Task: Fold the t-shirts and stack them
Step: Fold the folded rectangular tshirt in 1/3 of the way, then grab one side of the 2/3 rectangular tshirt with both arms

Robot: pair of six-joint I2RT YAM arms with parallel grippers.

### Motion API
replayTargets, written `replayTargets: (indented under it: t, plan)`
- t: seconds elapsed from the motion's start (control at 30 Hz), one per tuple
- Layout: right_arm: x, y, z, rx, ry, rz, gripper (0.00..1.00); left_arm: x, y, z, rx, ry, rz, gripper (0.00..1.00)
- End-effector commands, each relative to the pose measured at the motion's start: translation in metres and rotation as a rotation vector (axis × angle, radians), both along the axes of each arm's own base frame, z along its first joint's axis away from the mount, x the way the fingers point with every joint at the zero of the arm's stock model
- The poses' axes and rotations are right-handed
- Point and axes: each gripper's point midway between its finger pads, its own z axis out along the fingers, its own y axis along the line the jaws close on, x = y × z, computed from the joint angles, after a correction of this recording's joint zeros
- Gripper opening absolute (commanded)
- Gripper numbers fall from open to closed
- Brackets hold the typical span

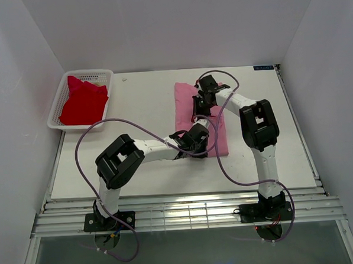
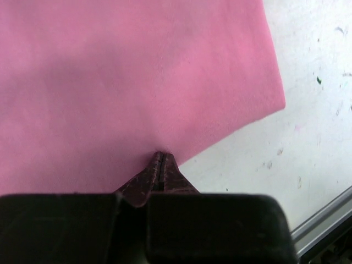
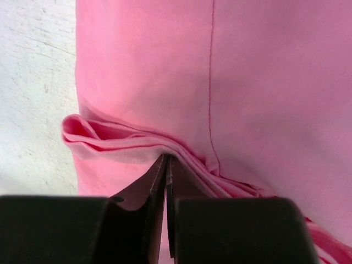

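**Pinched at two points: the pink t-shirt (image 1: 184, 105)**

Nearest, at the 6 o'clock end of the garment: left gripper (image 2: 159, 158), fingers pressed tight together, apparently nipping the very hem, the amount of cloth between the tips hard to judge from the wrist view. Beyond the tips toward 12 o'clock, smooth flat pink. At 3 o'clock in that view, bare scuffed white table (image 1: 139, 98).

Farther on, partway up the strip: right gripper (image 3: 166, 160), fingers together and clamped on a bunched lip of several folded layers. From just right of the tips, a stitched seam running straight on toward 12 o'clock.

Seen from above, folded into a long narrow strip, flat on the table, a little toward 3 o'clock of its centre, long axis roughly from 6 to 12 o'clock.

Farthest, in the 10 o'clock corner: white mesh basket (image 1: 75, 127), with the red t-shirt (image 1: 83, 104) heaped loosely inside, well apart from the pink one.
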Motion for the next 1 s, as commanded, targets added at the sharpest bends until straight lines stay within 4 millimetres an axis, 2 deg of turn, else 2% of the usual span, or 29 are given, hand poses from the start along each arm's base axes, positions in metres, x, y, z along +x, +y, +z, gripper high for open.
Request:
replayTargets:
  t: [0.0,0.1,0.17,0.23,0.27,0.3,0.33,0.37,0.4,0.43,0.47,0.5,0.53,0.57,0.6,0.63,0.67,0.7,0.8,0.83,0.87,0.97]
  plan:
    - [0.019,0.013,0.02,0.045,-0.063,-0.005,0.08,-0.036,0.006,0.002,0.019,0.068,-0.059,0.0]
    - [0.036,0.018,0.041,0.059,-0.115,-0.015,0.08,-0.043,0.009,0.001,0.035,0.067,-0.068,0.0]
    - [0.045,0.02,0.066,0.073,-0.167,-0.021,0.08,-0.041,0.007,0.014,0.026,0.031,-0.065,0.0]
    - [0.045,0.016,0.083,0.064,-0.202,-0.031,0.08,-0.032,0.001,0.043,-0.008,-0.021,-0.05,0.0]
    - [0.042,0.013,0.105,0.067,-0.242,-0.034,0.08,-0.025,0.004,0.053,0.004,-0.051,-0.02,0.0]
    - [0.039,0.006,0.112,0.041,-0.265,-0.041,0.12,-0.019,0.004,0.066,-0.005,-0.081,-0.006,0.0]
    - [0.033,0.001,0.118,0.027,-0.28,-0.046,0.16,-0.011,-0.001,0.097,-0.046,-0.134,0.004,0.0]
    - [0.019,-0.012,0.127,-0.004,-0.296,-0.058,0.2,-0.005,0.006,0.106,-0.02,-0.165,0.037,0.0]
    - [0.009,-0.019,0.127,-0.028,-0.3,-0.055,0.28,0.0,0.009,0.116,-0.019,-0.188,0.056,0.06]
    - [-0.001,-0.026,0.127,-0.049,-0.3,-0.055,0.31,0.004,0.011,0.128,-0.018,-0.213,0.068,0.19]
    - [-0.023,-0.039,0.122,-0.079,-0.284,-0.056,0.33,0.004,0.019,0.132,0.007,-0.222,0.077,0.47]
    - [-0.033,-0.049,0.117,-0.115,-0.276,-0.062,0.38,0.008,0.027,0.132,0.034,-0.243,0.1,0.62]
    - [-0.048,-0.057,0.111,-0.139,-0.252,-0.055,0.39,0.007,0.037,0.122,0.071,-0.238,0.111,0.73]
    - [-0.07,-0.07,0.1,-0.172,-0.224,-0.054,0.42,0.008,0.047,0.121,0.09,-0.241,0.126,0.8]
    - [-0.081,-0.076,0.094,-0.194,-0.21,-0.054,0.44,0.008,0.054,0.115,0.11,-0.241,0.138,0.86]
    - [-0.093,-0.082,0.089,-0.208,-0.194,-0.054,0.45,0.006,0.06,0.108,0.128,-0.232,0.143,0.87]
    - [-0.103,-0.086,0.094,-0.199,-0.205,-0.056,0.46,0.002,0.072,0.094,0.164,-0.21,0.147,0.87]
    - [-0.119,-0.099,0.075,-0.248,-0.171,-0.065,0.51,0.001,0.079,0.087,0.176,-0.196,0.164,0.87]
    - [-0.138,-0.108,0.072,-0.238,-0.173,-0.087,0.64,-0.005,0.098,0.065,0.225,-0.156,0.19,0.88]
    - [-0.15,-0.114,0.059,-0.249,-0.146,-0.088,0.65,-0.007,0.101,0.059,0.232,-0.143,0.191,0.88]
    - [-0.153,-0.114,0.06,-0.239,-0.158,-0.099,0.67,-0.007,0.103,0.055,0.237,-0.136,0.195,0.88]
    - [-0.168,-0.122,0.04,-0.262,-0.114,-0.109,0.68,-0.009,0.108,0.041,0.267,-0.122,0.199,0.87]
